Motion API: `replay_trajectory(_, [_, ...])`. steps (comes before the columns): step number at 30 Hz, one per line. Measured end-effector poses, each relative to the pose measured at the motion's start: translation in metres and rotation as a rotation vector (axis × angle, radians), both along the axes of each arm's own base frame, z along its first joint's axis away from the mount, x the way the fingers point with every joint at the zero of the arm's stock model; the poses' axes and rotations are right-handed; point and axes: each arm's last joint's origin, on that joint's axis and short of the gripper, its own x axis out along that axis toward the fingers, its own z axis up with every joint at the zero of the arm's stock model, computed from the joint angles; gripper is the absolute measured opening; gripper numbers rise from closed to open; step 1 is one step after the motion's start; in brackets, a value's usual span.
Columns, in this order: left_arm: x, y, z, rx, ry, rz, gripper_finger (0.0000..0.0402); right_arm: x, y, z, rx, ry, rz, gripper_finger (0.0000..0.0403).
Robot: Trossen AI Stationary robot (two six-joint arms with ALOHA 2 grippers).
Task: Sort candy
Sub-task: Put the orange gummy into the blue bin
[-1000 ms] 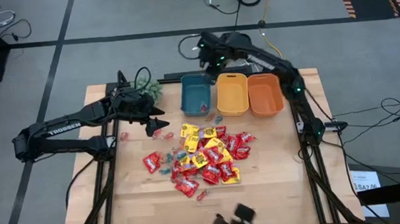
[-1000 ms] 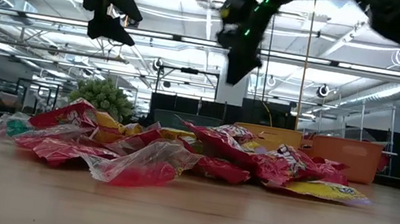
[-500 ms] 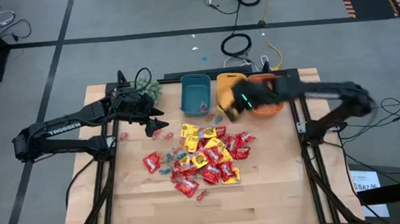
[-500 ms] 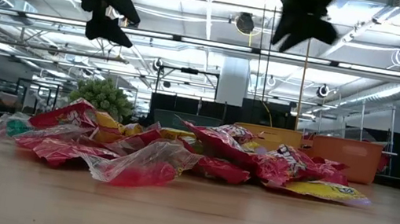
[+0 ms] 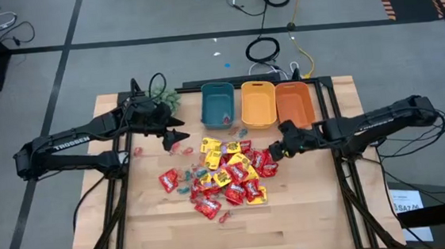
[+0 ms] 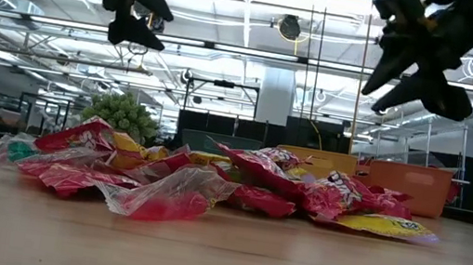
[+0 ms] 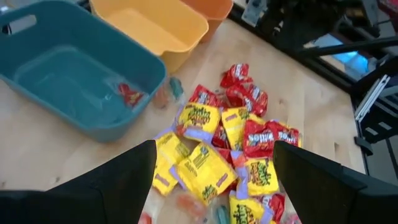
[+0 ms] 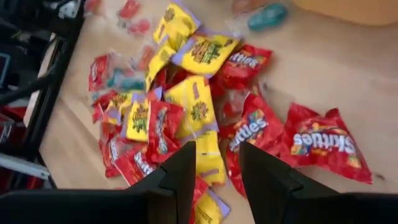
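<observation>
Dozens of small wrapped sweets lie heaped mid-table as the candy pile (image 5: 225,174) on the pale wooden table (image 5: 309,213): shiny red foil packets (image 8: 326,143), yellow packets with purple edges (image 7: 205,165), and a few small pale blue and pink pieces scattered at the fringes. In the low view the nearest wrappers sit crumpled and puffed, with corners standing clear of the board.

I judge these packets light, soft and slippery (thin film that buckles instead of resisting), so a pinch on a raised flat edge or crimped end looks safer than a squeeze across the filled middle. A packet at the rim of the heap should lift away without dragging its neighbours. The tiny loose pieces look harder to catch between fingers.

Above the heap's right edge hovers the right gripper (image 5: 282,149), fingers narrowly parted with nothing between them, over the red packets there. Over the left side, near some stray pink pieces, the left gripper (image 5: 177,136) hangs with fingers spread wide, also empty.

Beyond the pile stand a teal plastic bin (image 5: 218,106) already holding a single sweet, a yellow plastic bin (image 5: 257,104) and an orange plastic bin (image 5: 295,104), in a row at the far edge.
</observation>
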Motion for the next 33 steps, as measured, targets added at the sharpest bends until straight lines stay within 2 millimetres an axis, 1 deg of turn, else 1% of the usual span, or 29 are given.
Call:
replay_trajectory(4, [0.001, 0.001, 0.002, 0.027, -0.019, 0.03, 0.0331, 0.001, 0.005, 0.005, -0.09, -0.039, 0.06, 0.0114])
replay_trajectory(8, [0.001, 0.002, 0.002, 0.024, -0.02, 0.035, 0.0331, 0.002, 0.008, 0.012, -0.139, -0.042, 0.123, 0.0114])
replay_trajectory(15, [0.001, 0.001, 0.002, -0.1, -0.025, 0.11, 0.0331, 0.002, 0.011, 0.016, -0.184, -0.034, 0.254, 0.0114])
replay_trajectory(17, [0.001, 0.002, 0.002, -0.103, -0.025, 0.124, 0.0331, 0.0, 0.011, 0.016, -0.197, -0.025, 0.283, 0.0114])
replay_trajectory(19, [0.0, 0.004, 0.001, -0.114, -0.011, 0.215, 0.0331, 0.0, 0.011, 0.016, -0.217, -0.02, 0.307, 0.0114])
replay_trajectory(23, [-0.009, 0.009, -0.009, -0.147, 0.104, 0.441, 0.0331, -0.001, 0.011, 0.016, -0.25, -0.015, 0.341, 0.0114])
replay_trajectory(26, [-0.024, 0.006, -0.023, -0.156, 0.312, 0.541, 0.0331, -0.002, 0.011, 0.015, -0.269, 0.005, 0.364, 0.0114])
replay_trajectory(29, [-0.035, 0.003, -0.034, -0.144, 0.469, 0.574, 0.0331, -0.003, 0.011, 0.014, -0.273, 0.015, 0.369, 0.0114])
replay_trajectory(33, [-0.032, 0.002, -0.054, -0.139, 0.464, 0.508, 0.0331, -0.003, 0.011, 0.014, -0.273, 0.018, 0.369, 0.0114])
